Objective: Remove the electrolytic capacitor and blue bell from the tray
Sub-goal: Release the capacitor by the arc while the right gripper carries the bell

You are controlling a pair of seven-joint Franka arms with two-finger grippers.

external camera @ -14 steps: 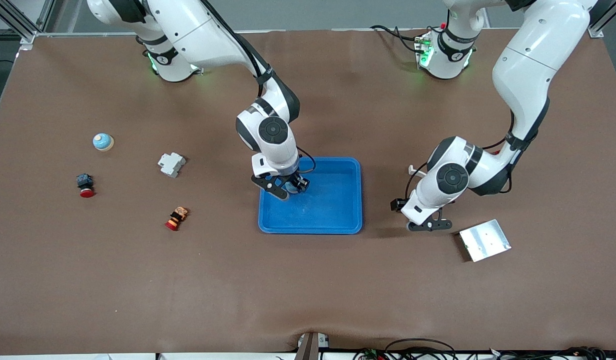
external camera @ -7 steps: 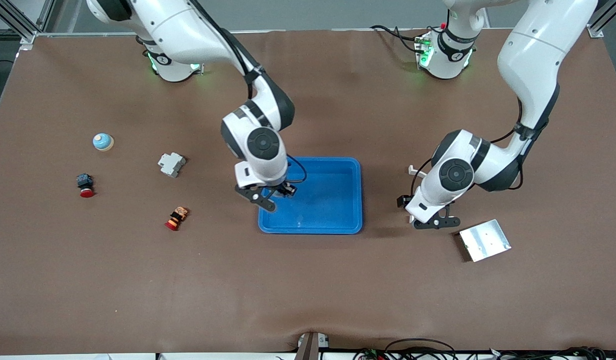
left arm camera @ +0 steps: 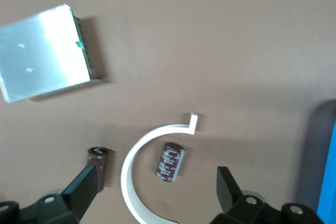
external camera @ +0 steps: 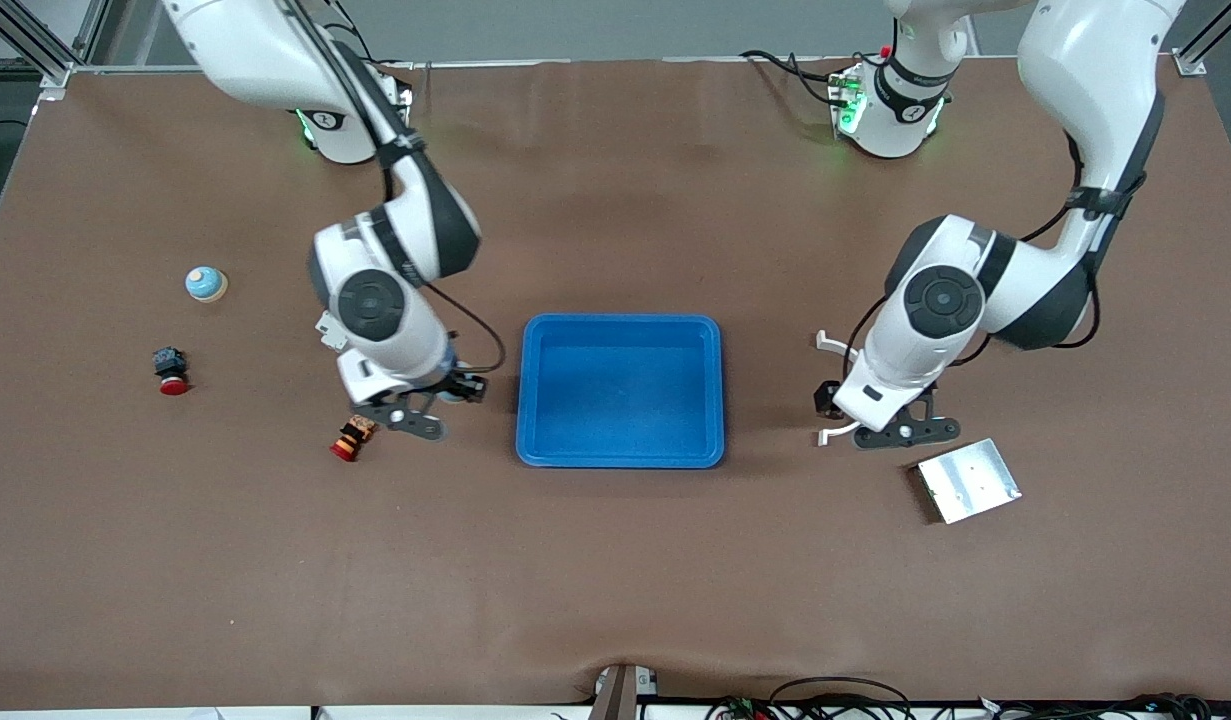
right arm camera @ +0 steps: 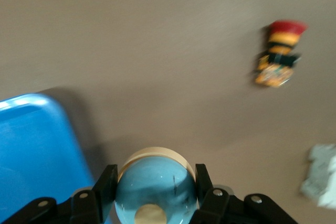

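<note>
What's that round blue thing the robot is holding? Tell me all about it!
It's a small round light-blue bell with a tan rim and a pale button on top, smooth and shiny. The right gripper has its black fingers shut on the bell's sides, carrying it in the air over the brown table, beside the blue plastic tray. Nothing else touches it.

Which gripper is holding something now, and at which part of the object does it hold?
The right gripper is shut on the round blue bell with a tan base, gripping its two sides above the table. The left gripper is open and holds nothing.
</note>
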